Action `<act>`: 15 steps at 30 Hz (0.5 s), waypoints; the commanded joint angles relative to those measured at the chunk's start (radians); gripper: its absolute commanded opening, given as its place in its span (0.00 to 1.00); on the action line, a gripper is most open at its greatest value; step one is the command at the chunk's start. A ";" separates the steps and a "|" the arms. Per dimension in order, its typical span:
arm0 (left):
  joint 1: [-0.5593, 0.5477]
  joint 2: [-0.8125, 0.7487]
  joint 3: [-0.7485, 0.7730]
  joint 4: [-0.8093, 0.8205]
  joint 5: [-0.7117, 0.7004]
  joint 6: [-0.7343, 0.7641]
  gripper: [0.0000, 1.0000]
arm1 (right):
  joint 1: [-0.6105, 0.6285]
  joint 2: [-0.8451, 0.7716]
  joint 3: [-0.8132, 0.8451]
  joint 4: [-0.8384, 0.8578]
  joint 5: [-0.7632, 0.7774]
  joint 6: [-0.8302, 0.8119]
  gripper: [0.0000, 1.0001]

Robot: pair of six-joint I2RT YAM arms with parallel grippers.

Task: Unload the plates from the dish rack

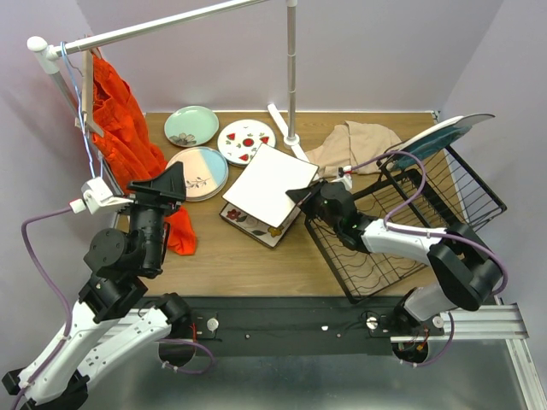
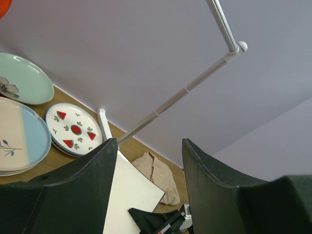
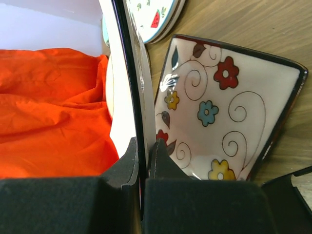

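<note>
orange garment point(image 1: 128, 137): on white rail point(image 1: 171, 25) (left end) | beige cloth point(image 1: 355, 143): crumpled on table point(image 1: 256, 265)

Plain white square plate point(image 1: 269, 184) over floral plate point(image 1: 254, 225)

The white plate point(image 1: 269, 184) hides most of the floral plate point(image 1: 254, 225).
</note>
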 commanded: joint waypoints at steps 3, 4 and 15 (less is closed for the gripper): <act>0.001 -0.030 -0.013 0.029 0.005 0.024 0.64 | 0.011 -0.031 0.012 0.251 0.057 0.050 0.01; 0.001 -0.028 -0.013 0.029 0.004 0.024 0.64 | 0.014 -0.034 0.018 0.248 0.061 0.044 0.01; 0.001 -0.008 -0.006 0.030 0.014 0.037 0.64 | 0.093 0.012 0.053 0.233 0.126 0.029 0.01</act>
